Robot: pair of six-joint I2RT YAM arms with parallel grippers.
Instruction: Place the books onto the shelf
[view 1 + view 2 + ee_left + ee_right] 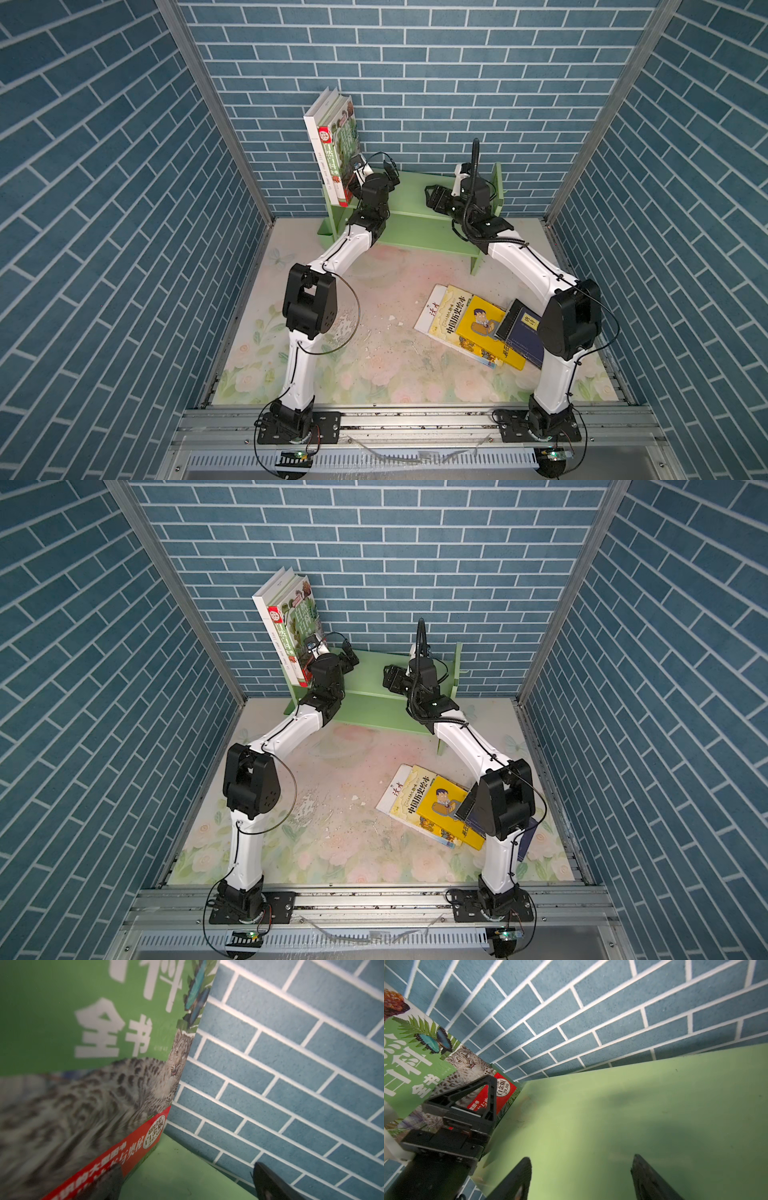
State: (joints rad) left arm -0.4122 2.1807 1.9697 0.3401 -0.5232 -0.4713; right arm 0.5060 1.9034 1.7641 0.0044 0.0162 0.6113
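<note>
Fingers spread beside the upright green-and-red nature encyclopedia (332,153), the left gripper (187,1167) arguably needed a slow, straight retreat; the right gripper (581,1158) hung open

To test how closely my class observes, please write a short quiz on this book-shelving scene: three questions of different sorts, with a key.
1. True or false: every book stands on the shelf.
2. The right gripper is: A shut on a book; B open and empty above the shelf; C clamped on a side panel.
3. Which gripper is beside the green encyclopedia?
Key: 1 false, a pile of books lies on the table; 2 B; 3 the left gripper.
</note>
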